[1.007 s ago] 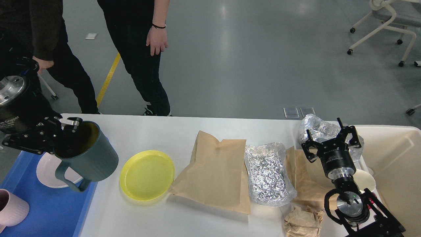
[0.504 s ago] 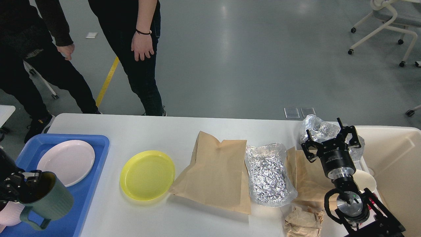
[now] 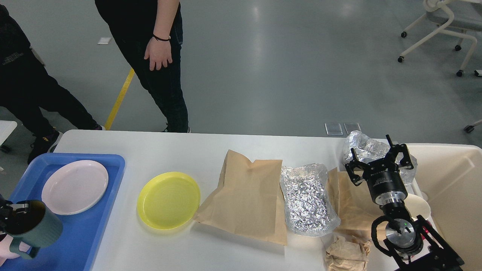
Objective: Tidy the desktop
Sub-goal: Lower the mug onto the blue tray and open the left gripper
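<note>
Since a moment ago our left gripper (image 3: pixel 13 210) carried the green mug (image 3: pixel 32 229) lower-left over the blue tray (image 3: pixel 90 226), jaws clamped on its rim. Our right gripper (image 3: pixel 377 158) hovers spread wide, empty, above foil on the desktop (image 3: pixel 169 150), which spans the view.

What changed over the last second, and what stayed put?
The left gripper carried the dark green mug from above the desktop edge down and left over the blue tray, jaws clamped on its rim. Two bystanders shifted. The right gripper, yellow plate, bags and foil stayed.
</note>
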